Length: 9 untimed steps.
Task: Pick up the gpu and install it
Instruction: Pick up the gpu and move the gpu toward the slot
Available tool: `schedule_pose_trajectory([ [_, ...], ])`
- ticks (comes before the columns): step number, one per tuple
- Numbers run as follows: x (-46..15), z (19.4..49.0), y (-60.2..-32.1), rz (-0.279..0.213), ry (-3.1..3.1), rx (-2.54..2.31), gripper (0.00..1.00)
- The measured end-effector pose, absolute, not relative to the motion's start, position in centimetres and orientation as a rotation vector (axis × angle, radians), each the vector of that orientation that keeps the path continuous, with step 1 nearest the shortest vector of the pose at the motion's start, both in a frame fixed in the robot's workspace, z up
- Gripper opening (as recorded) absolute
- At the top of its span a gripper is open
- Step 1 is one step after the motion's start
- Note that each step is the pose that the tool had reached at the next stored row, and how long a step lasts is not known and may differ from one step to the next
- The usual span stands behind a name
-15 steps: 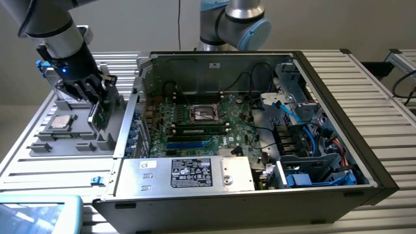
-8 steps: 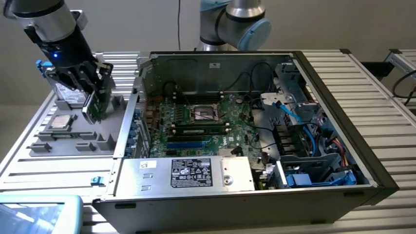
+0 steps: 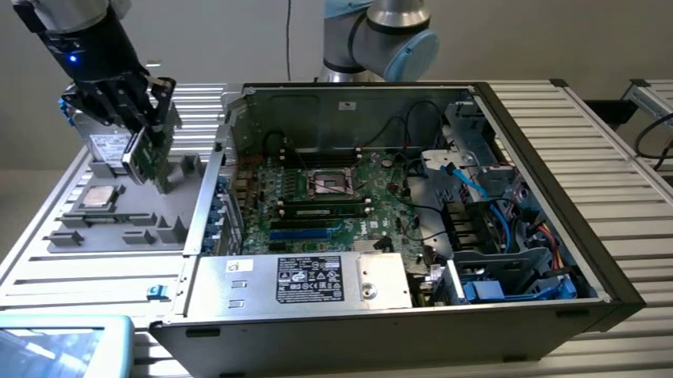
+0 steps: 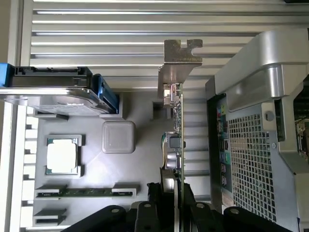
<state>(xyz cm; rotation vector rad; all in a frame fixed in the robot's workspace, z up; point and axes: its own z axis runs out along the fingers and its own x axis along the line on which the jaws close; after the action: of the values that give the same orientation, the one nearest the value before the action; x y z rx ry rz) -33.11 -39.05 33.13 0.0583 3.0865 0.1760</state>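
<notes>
1. The black gripper [image 3: 142, 118] is outside the computer case [image 3: 315, 110]. It is near the case wall on the exterior view's left.
2. Its fingers [image 4: 157, 208] are pressed onto the gpu [image 3: 153, 161], one on each flat side. So the gripper is pinching the card.
3. The gpu stands on its thin edge and leans a little. Its green side shows in the exterior view.
4. The silver bracket [image 4: 181, 55] sits at the end of the card, far from the fingers.
5. The gpu is over the grey tray [image 4: 140, 164], which lies right beside the case. I cannot tell if the card's low edge touches the tray.
6. A square silver chip [image 4: 62, 155] lies flat in the tray. It is farther from the case than the gpu is.
7. A drive with blue clips [image 4: 53, 92] is also farther from the case than the gpu.
8. The case is open, and the green board [image 3: 315, 189] inside it shows. The gpu is not in the case yet.
</notes>
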Motion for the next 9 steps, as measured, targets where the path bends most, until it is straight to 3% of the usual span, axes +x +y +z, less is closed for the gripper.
schedule_pose_trajectory([
  [9, -32.1, 37.2, -39.4, 0.176, 3.094, 0.06, 0.29],
])
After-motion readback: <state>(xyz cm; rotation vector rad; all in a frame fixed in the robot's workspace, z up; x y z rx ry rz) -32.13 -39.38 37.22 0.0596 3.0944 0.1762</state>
